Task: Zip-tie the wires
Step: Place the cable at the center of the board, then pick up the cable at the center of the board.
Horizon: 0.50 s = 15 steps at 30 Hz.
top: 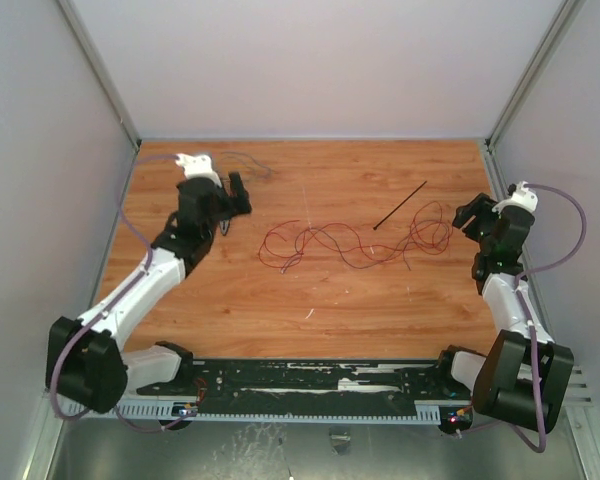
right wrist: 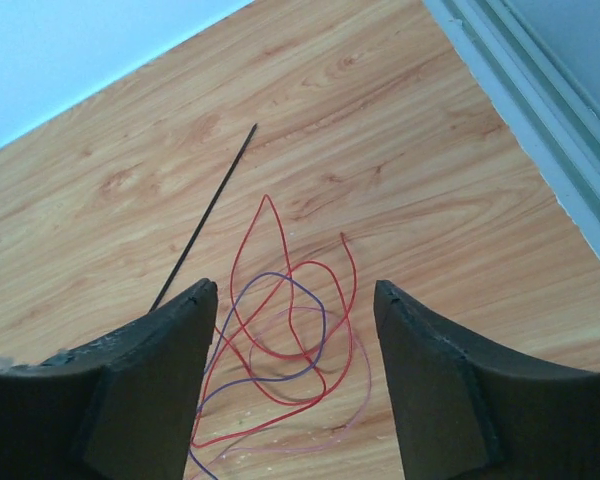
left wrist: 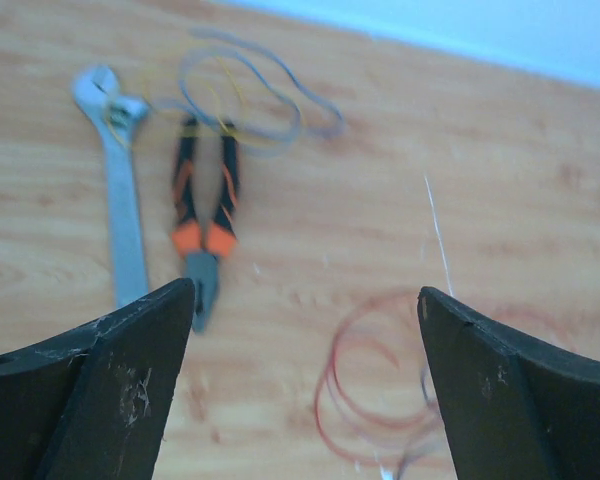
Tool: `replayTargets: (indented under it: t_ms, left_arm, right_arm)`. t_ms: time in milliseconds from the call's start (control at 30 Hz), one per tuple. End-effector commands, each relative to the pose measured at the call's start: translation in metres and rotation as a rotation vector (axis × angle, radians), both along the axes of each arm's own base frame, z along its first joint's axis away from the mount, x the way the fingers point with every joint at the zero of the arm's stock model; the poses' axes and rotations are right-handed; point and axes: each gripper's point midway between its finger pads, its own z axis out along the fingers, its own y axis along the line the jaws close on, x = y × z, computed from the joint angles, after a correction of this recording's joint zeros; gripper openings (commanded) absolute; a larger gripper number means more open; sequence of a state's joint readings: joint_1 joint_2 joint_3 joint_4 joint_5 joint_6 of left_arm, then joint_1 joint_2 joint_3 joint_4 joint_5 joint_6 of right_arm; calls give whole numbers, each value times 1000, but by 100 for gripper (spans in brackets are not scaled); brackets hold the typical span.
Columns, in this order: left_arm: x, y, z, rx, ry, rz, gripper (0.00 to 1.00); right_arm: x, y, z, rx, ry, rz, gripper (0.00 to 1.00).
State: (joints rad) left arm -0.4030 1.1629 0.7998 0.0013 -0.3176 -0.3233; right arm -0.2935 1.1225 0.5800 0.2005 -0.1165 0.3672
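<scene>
Wood-grain table [top: 310,300] under both arms.

Wires [top: 350,240]: loose, flat on the table, spread from the middle toward the right. They are mostly red loops with a few dark strands, and the right end of the bunch reaches close to the right gripper [top: 472,215].

Zip tie [top: 400,205]: a straight black strip lying diagonally, just far of the wires. Its near end comes close to the strands; I cannot tell whether it touches them. Nothing grips it.

Right gripper, from its wrist view: jaws stand partly apart with nothing between them. It hangs over the red and purple loops [right wrist: 280,350], with the zip tie [right wrist: 205,225] off to the left of its fingers [right wrist: 140,390].

Left gripper [top: 238,193]: far left of the table, above the surface, jaws spread wide and holding nothing. Its wrist view shows red loops [left wrist: 370,390] low in the gap, nearer one finger [left wrist: 520,390].

Beyond that gripper lie orange-handled pliers [left wrist: 205,215] and a wrench [left wrist: 120,200] side by side, apart. A grey loop [left wrist: 250,100] lies over the pliers' handle ends.
</scene>
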Motion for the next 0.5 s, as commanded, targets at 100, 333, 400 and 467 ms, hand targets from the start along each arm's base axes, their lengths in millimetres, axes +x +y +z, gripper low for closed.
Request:
replayTargets:
  t_ms: [100,333,400,467]
  left_arm:
    - [72,62,-9,-7,91,175,98]
    - [144,86,-69,67,268,185,98]
    - [165,82,-73,87,288,158,97]
    - [184,80,-79,105,300,144,96]
  right_arm:
    - [-1,3,11,23,-52,9,69]
    - [-5,-1,19,-13,-66,-5,70]
    - [-5,0,21,-14,-74,1,70]
    - [-5,1,22,-15,-78,9,70]
